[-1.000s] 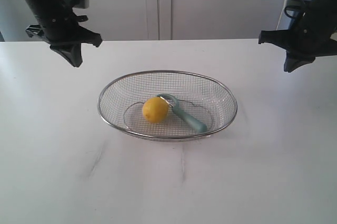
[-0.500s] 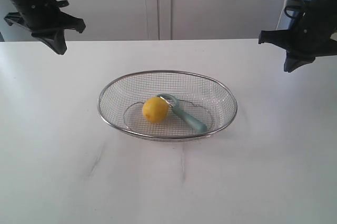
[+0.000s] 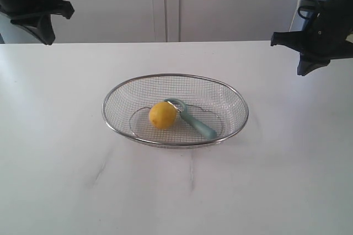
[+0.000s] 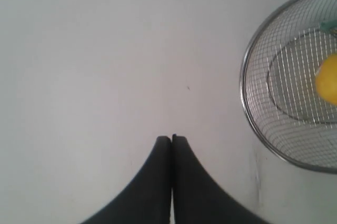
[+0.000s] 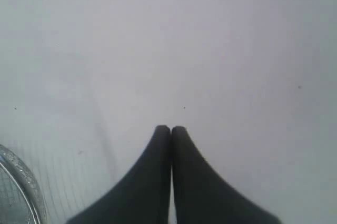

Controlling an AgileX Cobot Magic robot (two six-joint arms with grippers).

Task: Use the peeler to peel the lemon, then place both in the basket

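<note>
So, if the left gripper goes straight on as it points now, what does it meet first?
Probably the bare white table; the left gripper, jaws shut, aims beside the basket.

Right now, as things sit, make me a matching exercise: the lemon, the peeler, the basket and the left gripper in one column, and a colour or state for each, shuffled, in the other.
Column one
1. lemon
2. peeler
3. basket
4. left gripper

Column two
a. shut, holding nothing
b. silver wire mesh
c. bright yellow, round
d. pale teal handle, metal loop head

Pairs: 1-c, 2-d, 3-b, 4-a
</note>
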